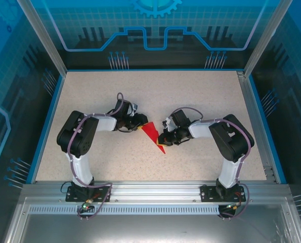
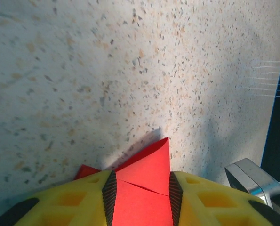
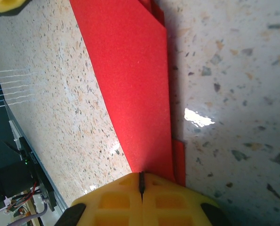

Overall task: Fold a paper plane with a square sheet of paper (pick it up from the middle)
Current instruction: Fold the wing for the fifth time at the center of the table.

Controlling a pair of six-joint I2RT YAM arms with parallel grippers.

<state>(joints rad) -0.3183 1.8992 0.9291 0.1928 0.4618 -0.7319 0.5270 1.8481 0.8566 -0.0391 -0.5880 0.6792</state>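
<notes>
- Right tool (image 3: 141, 182) clenched on the narrow end of the folded red paper (image 3: 130, 80); that pinch should be firm
- Left tool (image 2: 140, 190) straddles the wide end; fingers part open, not pulling the paper taut, low over the surface (image 1: 201, 91)

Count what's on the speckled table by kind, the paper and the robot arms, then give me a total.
Folded sheet of thin bright red paper: 1
Black-and-white robot arms: 2, the left arm and the right arm
Total: 3
</notes>
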